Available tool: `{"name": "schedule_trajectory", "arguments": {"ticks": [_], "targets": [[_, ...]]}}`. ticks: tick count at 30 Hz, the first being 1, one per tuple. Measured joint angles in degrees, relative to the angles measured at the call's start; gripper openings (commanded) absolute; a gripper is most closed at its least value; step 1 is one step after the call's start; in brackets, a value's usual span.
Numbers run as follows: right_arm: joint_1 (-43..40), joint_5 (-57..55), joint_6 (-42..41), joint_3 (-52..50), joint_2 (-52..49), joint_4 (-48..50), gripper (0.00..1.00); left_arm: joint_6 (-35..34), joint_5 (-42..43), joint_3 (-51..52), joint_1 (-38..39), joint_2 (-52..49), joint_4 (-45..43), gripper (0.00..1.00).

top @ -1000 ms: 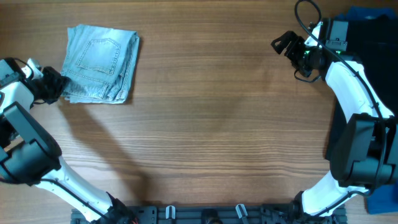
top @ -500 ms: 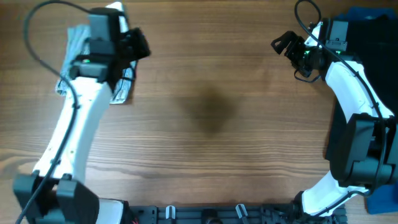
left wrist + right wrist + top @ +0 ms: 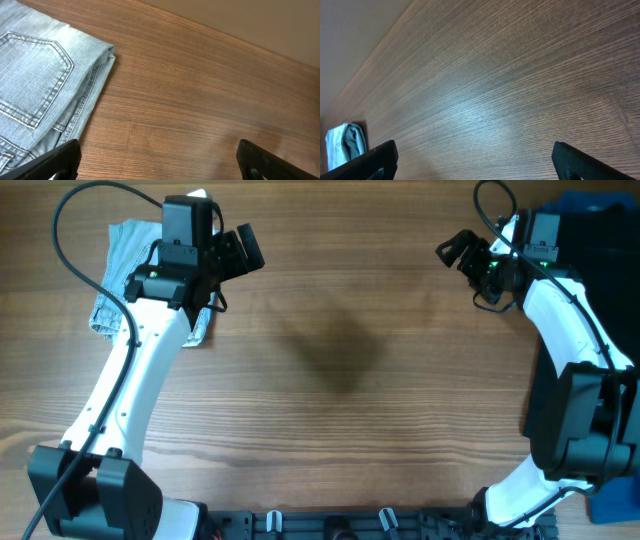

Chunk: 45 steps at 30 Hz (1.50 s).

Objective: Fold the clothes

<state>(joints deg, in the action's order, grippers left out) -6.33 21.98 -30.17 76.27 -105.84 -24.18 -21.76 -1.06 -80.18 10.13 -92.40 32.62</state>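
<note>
The clothes (image 3: 112, 272), light blue denim shorts folded into a small stack, lie at the table's far left, with my left arm partly covering them. A stitched back pocket faces up on the clothes (image 3: 35, 85) in the left wrist view. My left gripper (image 3: 240, 252) hangs over the stack's right edge, open and holding nothing; under the left gripper (image 3: 160, 165) there is both denim and bare wood. My right gripper (image 3: 455, 252) is open and empty at the far right. In the right wrist view the right gripper (image 3: 475, 162) faces across the table, with the clothes (image 3: 342, 142) small and far away.
A black garment (image 3: 600, 250) lies along the table's right edge. Royal-blue fabric (image 3: 585, 202) shows at its top and again at the lower right corner (image 3: 618, 505). A black rail (image 3: 330, 525) runs along the front edge.
My left arm has swung from the stack's left side up over it to its right edge, and its gripper has gone from shut to open. The right arm has not moved.
</note>
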Motion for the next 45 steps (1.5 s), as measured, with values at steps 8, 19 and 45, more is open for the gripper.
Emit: {"name": "schedule_trajectory", "arguments": {"ticks": [8,19,45], "targets": [[0.07,0.0,0.0,-0.04,1.53,-0.13,1.0,0.02,0.0,0.0,0.0,0.0,0.0,1.0],[1.92,-1.62,0.0,-0.04,48.24,-5.07,1.0,0.0,-0.02,0.0,0.0,-0.02,0.17,1.0],[5.42,-24.2,3.91,-72.0,104.69,30.67,0.99,0.0,-0.61,0.09,0.0,-0.07,0.0,1.0]]}}
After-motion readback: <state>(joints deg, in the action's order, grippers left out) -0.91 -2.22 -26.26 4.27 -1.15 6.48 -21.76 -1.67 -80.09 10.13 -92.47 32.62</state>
